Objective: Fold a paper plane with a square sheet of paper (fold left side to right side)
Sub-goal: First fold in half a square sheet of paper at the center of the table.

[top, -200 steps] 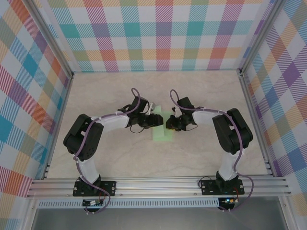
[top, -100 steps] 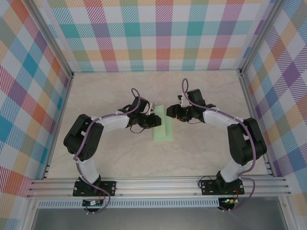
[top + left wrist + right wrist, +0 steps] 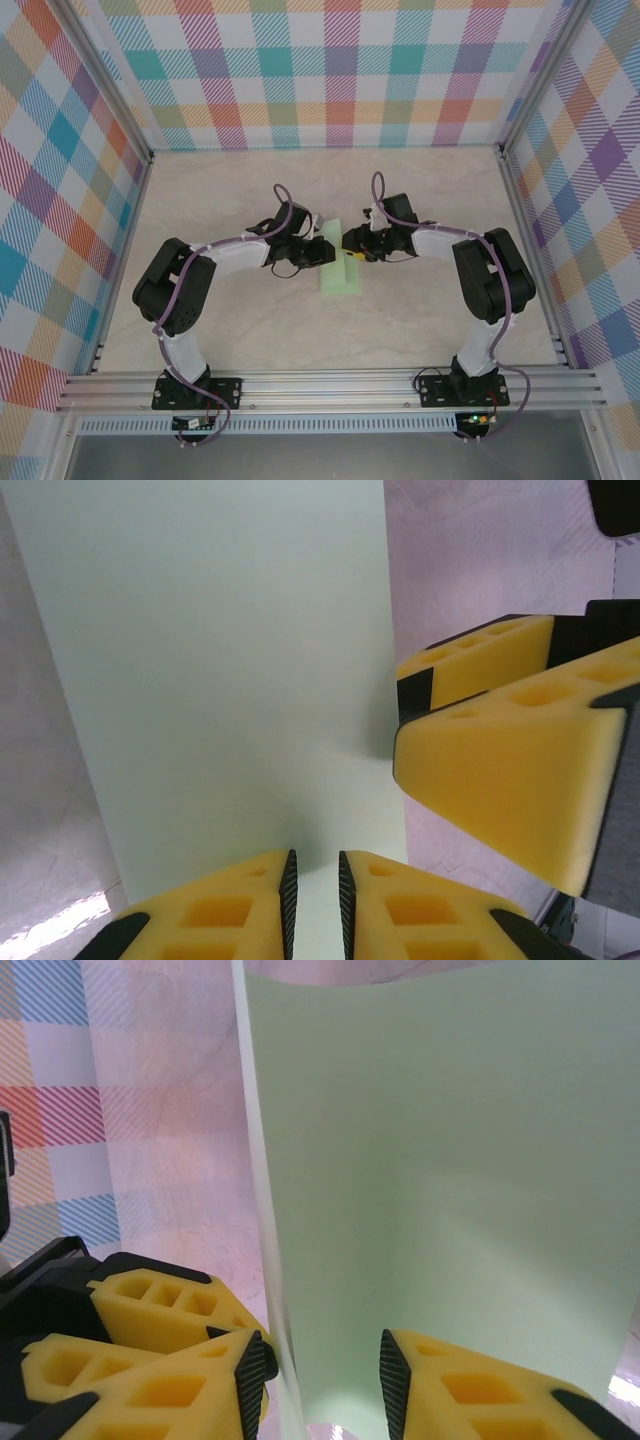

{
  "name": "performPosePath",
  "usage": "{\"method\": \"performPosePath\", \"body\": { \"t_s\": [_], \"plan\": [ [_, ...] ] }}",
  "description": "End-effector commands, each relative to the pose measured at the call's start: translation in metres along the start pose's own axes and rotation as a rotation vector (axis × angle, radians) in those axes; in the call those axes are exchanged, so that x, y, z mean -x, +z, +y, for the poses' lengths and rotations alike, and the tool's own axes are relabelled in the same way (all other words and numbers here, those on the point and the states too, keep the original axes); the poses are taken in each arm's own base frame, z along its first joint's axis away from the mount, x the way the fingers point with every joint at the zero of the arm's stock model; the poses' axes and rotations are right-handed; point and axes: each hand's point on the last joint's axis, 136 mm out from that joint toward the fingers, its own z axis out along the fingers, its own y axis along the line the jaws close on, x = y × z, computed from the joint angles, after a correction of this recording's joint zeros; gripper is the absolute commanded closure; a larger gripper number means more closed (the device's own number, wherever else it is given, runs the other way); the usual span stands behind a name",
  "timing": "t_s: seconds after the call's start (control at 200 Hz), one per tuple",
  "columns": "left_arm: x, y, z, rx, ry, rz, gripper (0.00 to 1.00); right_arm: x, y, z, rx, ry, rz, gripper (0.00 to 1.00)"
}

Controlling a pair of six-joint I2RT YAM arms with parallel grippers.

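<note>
Pale-green sheet of paper (image 3: 338, 276) lies in the middle of the table (image 3: 250, 330), a short strip running far to near. Left gripper (image 3: 324, 250) is almost together (sliver of gap) over it. Right gripper (image 3: 348, 244) is apart, straddling its edge. Equally near, I'd say.

A pale, marbled beige table (image 3: 420, 200) lay inside walls printed with pastel checks: a back wall (image 3: 330, 70), a left wall (image 3: 60, 200) and a right wall (image 3: 595, 200). Silver metal posts (image 3: 102, 80) ran up the back corners. A ribbed metal rail (image 3: 330, 385) crossed the table's near edge, and a grey panel (image 3: 330, 455) lay along the rail's near side.
</note>
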Motion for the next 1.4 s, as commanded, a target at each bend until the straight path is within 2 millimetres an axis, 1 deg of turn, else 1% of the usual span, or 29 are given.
{"method": "performPosePath", "body": {
  "t_s": [0.0,0.14,0.22,0.26,0.355,0.405,0.47,0.505,0.585,0.7,0.87,1.14,1.395],
  "plan": [
    [0.001,-0.002,-0.014,-0.016,0.045,-0.005,0.79,0.003,0.003,0.014,0.056,-0.034,0.014,0.75],
    [0.003,-0.006,-0.017,-0.014,0.056,-0.012,0.77,0.003,0.001,0.012,0.038,-0.045,0.011,0.92],
    [0.006,-0.011,-0.022,-0.017,0.065,-0.023,0.75,0.002,0.001,0.010,0.020,-0.049,0.012,0.98],
    [0.007,-0.015,-0.023,-0.015,0.069,-0.031,0.73,0.002,0.000,0.008,0.004,-0.053,0.009,0.99],
    [0.009,-0.025,-0.024,0.011,0.076,-0.057,0.64,0.002,-0.002,0.000,-0.046,-0.052,0.007,1.00],
    [0.009,-0.032,-0.022,0.036,0.075,-0.074,0.58,0.002,-0.003,-0.004,-0.073,-0.053,0.004,1.00],
    [0.010,-0.040,-0.015,0.089,0.065,-0.097,0.52,0.003,-0.005,-0.009,-0.114,-0.053,-0.001,1.00],
    [0.009,-0.043,-0.007,0.132,0.051,-0.105,0.49,0.003,-0.006,-0.012,-0.135,-0.054,-0.003,1.00],
    [0.009,-0.047,0.006,0.200,0.031,-0.117,0.47,0.004,-0.009,-0.019,-0.180,-0.059,-0.010,1.00],
    [0.006,-0.037,0.016,0.225,-0.002,-0.099,0.44,0.003,-0.008,-0.023,-0.201,-0.059,0.003,0.99],
    [0.006,-0.020,0.022,0.228,-0.030,-0.065,0.42,0.002,-0.006,-0.030,-0.223,-0.048,0.014,0.99],
    [0.010,0.001,0.025,0.219,-0.052,-0.033,0.41,-0.002,-0.003,-0.041,-0.259,-0.029,0.040,0.97],
    [0.012,0.013,0.025,0.226,-0.053,-0.009,0.42,-0.005,-0.002,-0.046,-0.281,-0.025,0.050,0.95]
  ]
}}
